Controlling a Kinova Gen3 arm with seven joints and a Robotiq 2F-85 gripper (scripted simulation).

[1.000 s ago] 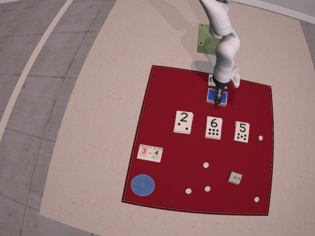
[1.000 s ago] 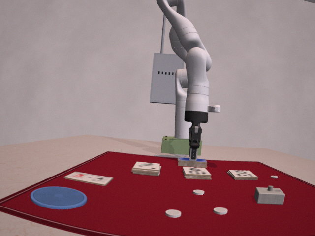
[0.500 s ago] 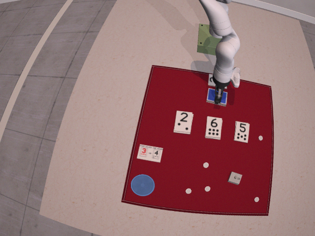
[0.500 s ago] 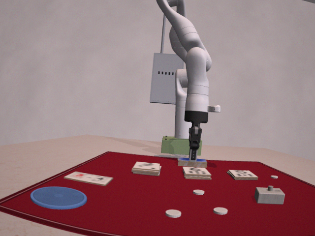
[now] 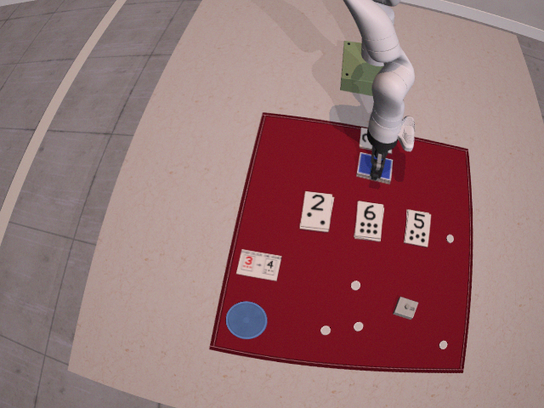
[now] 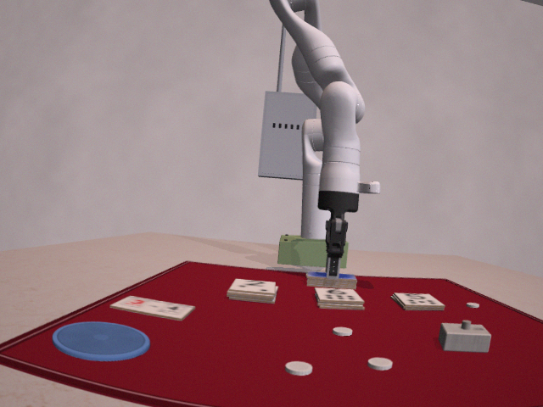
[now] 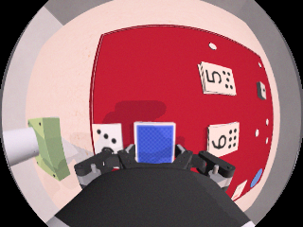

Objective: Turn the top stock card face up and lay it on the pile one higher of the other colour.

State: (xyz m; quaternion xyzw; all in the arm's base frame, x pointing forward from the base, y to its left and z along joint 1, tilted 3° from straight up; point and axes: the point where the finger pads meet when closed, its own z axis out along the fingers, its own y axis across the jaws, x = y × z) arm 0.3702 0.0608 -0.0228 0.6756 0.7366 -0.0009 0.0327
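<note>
The blue-backed top plywood card (image 5: pixel 386 167), stiff, light and best pinched across its edges, is lying on the stock at the red mat's (image 5: pixel 272 184) far side, the pincer (image 5: pixel 374 177) hanging apart, empty, over it.

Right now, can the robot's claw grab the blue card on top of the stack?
Probably yes. The gripper is right down over the blue-backed stock, fingers open on either side of the top card, holding nothing. Nothing lies on the stack or blocks it.
</note>
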